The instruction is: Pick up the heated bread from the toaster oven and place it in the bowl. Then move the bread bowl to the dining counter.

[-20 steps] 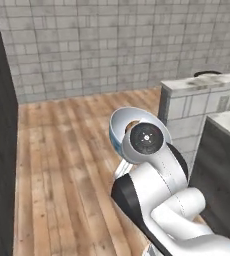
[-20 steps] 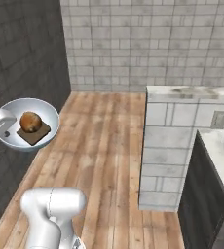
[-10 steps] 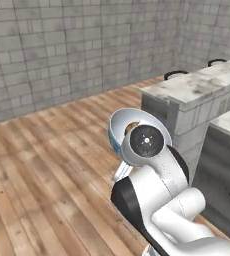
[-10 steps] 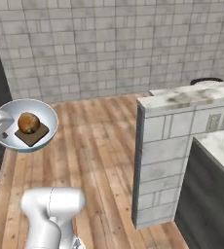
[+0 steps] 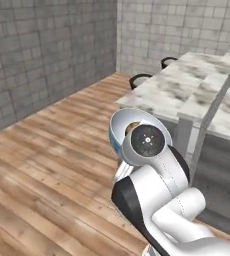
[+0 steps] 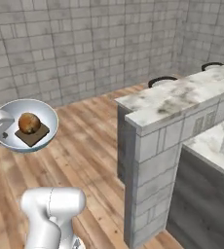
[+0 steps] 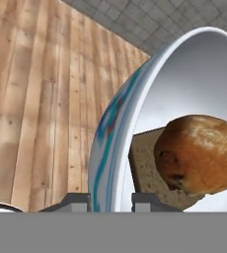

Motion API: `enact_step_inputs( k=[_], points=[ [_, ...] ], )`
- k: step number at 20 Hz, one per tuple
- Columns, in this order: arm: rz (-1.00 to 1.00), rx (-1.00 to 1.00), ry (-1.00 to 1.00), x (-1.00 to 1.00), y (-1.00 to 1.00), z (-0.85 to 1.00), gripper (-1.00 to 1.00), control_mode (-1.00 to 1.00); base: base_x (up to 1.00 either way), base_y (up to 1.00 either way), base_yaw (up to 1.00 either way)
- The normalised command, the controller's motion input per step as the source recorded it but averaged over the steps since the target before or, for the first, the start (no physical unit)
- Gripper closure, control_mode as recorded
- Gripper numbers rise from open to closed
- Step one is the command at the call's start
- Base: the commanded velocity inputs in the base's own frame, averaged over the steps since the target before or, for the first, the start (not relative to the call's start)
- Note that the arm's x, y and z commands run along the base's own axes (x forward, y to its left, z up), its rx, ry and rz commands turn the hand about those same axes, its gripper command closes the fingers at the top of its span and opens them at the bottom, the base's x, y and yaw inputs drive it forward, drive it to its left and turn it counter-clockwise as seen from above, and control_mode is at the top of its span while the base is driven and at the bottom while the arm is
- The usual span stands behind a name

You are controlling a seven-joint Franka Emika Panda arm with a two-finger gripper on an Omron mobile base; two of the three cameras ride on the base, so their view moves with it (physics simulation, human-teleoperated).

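Gripper (image 7: 110, 200) jaws clamped on rim of pale-blue, white-inside bowl (image 7: 184, 79), kept level so round orange-brown bun (image 6: 29, 123) stays put w/ dark square slice (image 6: 32, 136); white-marble dining counter (image 6: 182, 95) approx. ahead.

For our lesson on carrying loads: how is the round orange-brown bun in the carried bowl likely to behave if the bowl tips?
The round orange-brown bun sits loose on a flat dark brown square piece, so it would probably roll. The pale blue bowl's raised rim may catch it. The hand pinches one rim edge, so tilt seems possible.
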Motion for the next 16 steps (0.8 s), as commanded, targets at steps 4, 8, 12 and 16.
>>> enact_step_inputs(
  k=[4, 8, 12, 16],
  points=[
    [0.00, 0.00, 0.00, 0.00, 0.00, 0.00, 1.00, 1.00, 1.00, 0.94, -0.60],
    [0.00, 0.00, 0.00, 0.00, 0.00, 0.00, 1.00, 1.00, 1.00, 0.92, -0.63],
    [0.00, 0.00, 0.00, 0.00, 0.00, 0.00, 1.00, 1.00, 0.99, 0.79, -0.69],
    [0.00, 0.00, 0.00, 0.00, 0.00, 0.00, 1.00, 1.00, 0.99, 0.58, -0.64]
  ],
)
